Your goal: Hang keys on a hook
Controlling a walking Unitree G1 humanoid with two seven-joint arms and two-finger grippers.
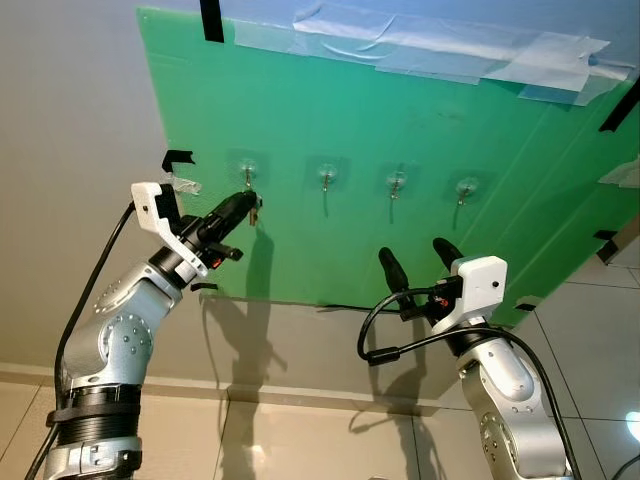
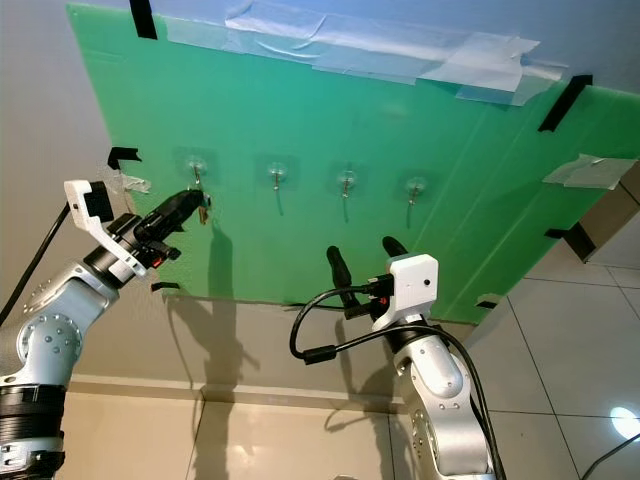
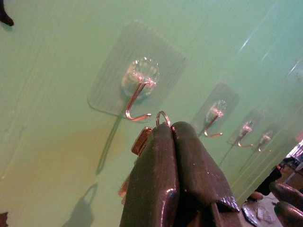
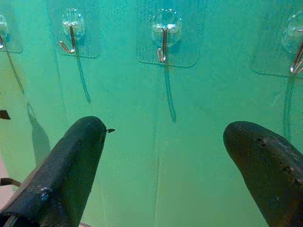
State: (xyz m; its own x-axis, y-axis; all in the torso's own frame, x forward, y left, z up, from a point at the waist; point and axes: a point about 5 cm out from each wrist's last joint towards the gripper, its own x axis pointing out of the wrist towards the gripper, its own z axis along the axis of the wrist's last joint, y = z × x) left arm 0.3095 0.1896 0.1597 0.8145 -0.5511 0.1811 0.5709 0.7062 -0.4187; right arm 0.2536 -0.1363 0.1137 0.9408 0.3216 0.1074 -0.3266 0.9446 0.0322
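1. Your left tool (image 1: 246,203) is raised to the green board (image 1: 420,240) taped to the wall, its two black fingers (image 3: 161,170) pressed together on the keys (image 3: 142,140).
2. The keys sit pinched at the fingertips: a brass-coloured piece pokes out on one side, and the key ring (image 3: 163,118) stands up just above the tips.
3. That ring is just beside the bent end of the leftmost hook (image 3: 135,101); you cannot tell from the left wrist view whether they touch, but the ring is not over the hook.
4. Three more hooks run in a row to the right, among them the second hook (image 1: 326,178).
5. Your right tool (image 1: 420,262) hangs lower, near the board's bottom edge, fingers spread wide and holding nothing.
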